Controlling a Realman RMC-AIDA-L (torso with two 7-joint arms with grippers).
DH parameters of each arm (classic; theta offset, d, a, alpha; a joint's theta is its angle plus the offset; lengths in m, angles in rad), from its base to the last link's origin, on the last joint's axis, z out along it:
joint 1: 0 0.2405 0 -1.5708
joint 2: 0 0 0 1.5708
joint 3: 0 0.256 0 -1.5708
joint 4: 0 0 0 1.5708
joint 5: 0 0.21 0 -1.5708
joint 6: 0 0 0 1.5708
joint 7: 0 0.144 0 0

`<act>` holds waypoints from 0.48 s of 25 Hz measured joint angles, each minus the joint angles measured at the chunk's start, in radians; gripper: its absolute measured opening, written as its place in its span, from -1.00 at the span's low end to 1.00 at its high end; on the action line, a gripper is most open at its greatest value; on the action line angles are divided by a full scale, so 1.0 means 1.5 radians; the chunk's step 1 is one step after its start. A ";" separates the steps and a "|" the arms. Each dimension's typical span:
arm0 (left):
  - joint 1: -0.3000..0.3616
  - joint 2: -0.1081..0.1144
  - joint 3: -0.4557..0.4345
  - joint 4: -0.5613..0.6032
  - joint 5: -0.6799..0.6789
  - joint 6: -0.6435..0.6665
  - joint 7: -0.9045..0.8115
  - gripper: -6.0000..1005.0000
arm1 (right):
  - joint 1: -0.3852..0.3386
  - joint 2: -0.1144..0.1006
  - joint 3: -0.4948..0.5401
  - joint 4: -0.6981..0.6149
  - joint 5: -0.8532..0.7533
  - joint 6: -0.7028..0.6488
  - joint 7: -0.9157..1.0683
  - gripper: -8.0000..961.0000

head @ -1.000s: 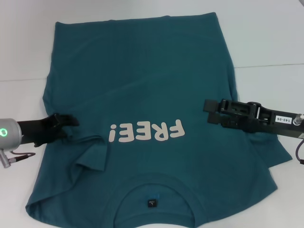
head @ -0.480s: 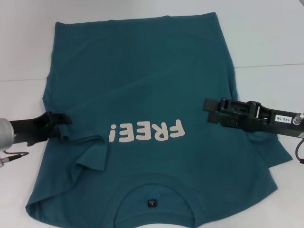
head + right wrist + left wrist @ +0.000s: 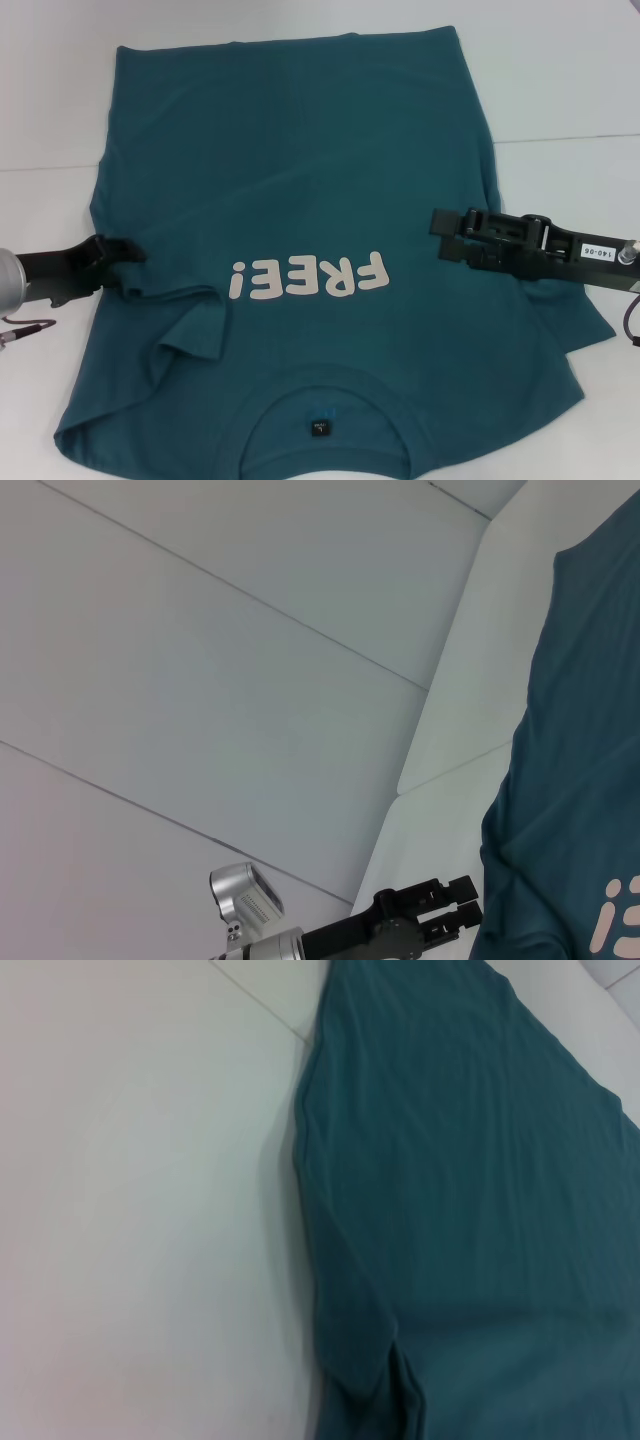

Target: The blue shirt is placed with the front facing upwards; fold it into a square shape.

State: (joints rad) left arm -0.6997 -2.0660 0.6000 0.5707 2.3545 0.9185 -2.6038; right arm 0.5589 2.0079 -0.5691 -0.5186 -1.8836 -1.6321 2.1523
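Left gripper [image 3: 128, 250]: at blue shirt's left edge, jaws slightly apart, holding nothing | right gripper [image 3: 445, 233]: over shirt's right side, finger state unclear | blue shirt [image 3: 300, 200]: flat on white table [image 3: 560, 80], print up, collar nearest robot, left sleeve rumpled

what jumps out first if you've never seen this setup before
The blue shirt fills most of the white table, front up, collar nearest the robot, its cream "FREE!" lettering reading upside down. The left pincer sits at the shirt's left edge beside a rumpled sleeve fold. The right pincer reaches in over the right side of the shirt.
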 joint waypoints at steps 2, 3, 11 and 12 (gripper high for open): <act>0.000 0.000 0.001 -0.001 0.000 0.000 0.000 0.09 | 0.000 0.000 0.000 0.000 0.000 0.000 0.000 0.96; 0.000 0.000 0.001 -0.002 0.000 -0.001 0.000 0.09 | 0.000 0.000 0.000 0.000 0.000 0.000 0.000 0.96; 0.001 -0.003 0.004 -0.004 0.001 -0.001 0.000 0.09 | 0.000 0.000 0.000 0.000 0.000 0.000 0.000 0.96; 0.001 -0.003 0.006 -0.004 0.001 -0.001 0.000 0.09 | 0.000 0.000 0.000 0.000 0.000 0.000 0.000 0.96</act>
State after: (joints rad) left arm -0.6979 -2.0712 0.6085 0.5645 2.3562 0.9172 -2.6031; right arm 0.5583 2.0080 -0.5691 -0.5185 -1.8837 -1.6321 2.1523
